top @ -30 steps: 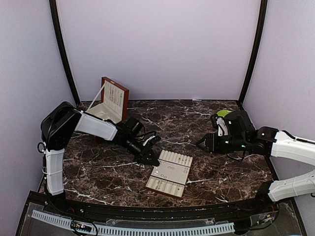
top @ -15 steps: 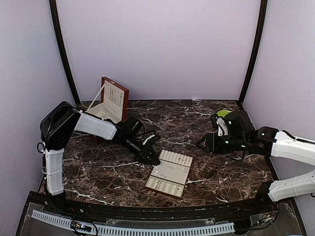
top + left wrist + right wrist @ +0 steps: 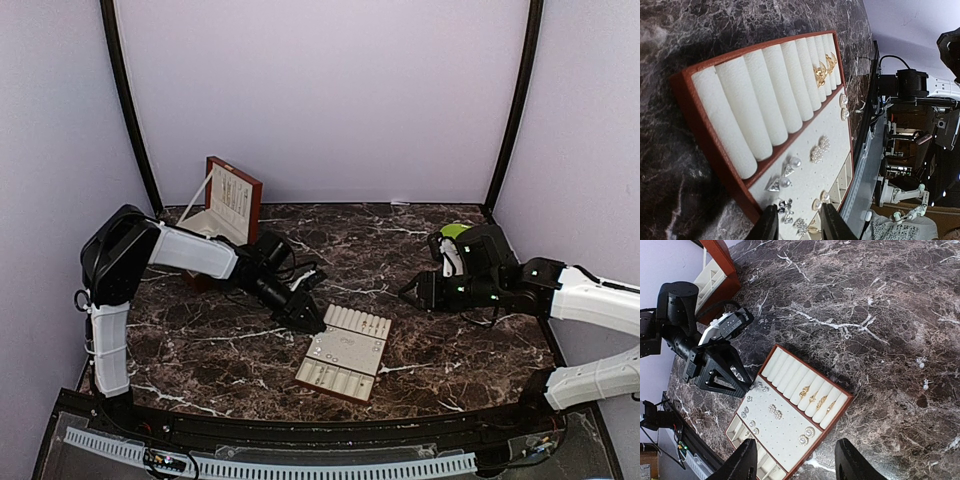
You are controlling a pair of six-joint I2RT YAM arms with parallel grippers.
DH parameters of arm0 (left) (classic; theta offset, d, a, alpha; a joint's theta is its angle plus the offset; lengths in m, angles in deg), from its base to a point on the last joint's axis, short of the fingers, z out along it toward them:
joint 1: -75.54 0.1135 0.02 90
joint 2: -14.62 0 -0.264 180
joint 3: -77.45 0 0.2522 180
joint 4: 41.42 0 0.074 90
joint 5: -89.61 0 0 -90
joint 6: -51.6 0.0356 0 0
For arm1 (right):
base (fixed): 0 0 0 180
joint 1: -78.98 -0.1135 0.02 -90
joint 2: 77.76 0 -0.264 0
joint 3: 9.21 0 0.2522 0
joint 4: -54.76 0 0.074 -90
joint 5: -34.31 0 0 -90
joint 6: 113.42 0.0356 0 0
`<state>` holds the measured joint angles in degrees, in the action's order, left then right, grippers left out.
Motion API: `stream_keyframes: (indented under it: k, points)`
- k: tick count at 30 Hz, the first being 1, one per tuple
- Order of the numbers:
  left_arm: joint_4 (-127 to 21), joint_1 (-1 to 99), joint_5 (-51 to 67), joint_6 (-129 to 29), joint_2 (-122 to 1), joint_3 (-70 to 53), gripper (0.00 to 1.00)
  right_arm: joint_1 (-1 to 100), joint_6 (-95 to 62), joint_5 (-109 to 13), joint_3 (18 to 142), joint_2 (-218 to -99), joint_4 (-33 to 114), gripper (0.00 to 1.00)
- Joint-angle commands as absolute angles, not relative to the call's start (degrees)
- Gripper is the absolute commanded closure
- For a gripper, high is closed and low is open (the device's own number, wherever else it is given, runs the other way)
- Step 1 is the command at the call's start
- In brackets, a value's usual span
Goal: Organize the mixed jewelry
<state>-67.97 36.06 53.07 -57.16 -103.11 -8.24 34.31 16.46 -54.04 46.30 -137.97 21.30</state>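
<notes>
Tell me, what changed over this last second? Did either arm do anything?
The left tool, hovering at the tray's left edge, opened its fingers. It seems to have let go of a small silvery piece, which lies on the pad between them. The right tool, the tray and the wooden box stayed where they were.

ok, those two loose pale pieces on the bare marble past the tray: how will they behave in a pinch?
Likely very light: the loose pieces look tiny beside the tray. Their seemingly rounded heads may roll or skid on the glossy marble. Lying low, they could be hard to pinch.
</notes>
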Motion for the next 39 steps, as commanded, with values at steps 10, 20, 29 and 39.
stream_keyframes:
  k: [10,20,29,39]
  points:
    - [-76.3,36.7,47.3,-52.3,-99.6,-11.1,0.65,34.6,16.2,-55.1,46.1,-136.7,22.3,0.46]
    - [-73.4,36.6,45.2,-53.9,-99.6,-10.2,0.56,34.6,16.3,-55.4,46.1,-136.4,22.3,0.46]
    - [-73.9,36.6,44.4,-53.3,-101.2,-10.8,0.49,34.6,16.4,-55.4,46.2,-136.5,22.3,0.46]
    - [-78.4,35.7,39.9,-50.1,-101.8,-12.8,0.52,34.6,16.4,-55.4,46.2,-136.7,22.4,0.46]
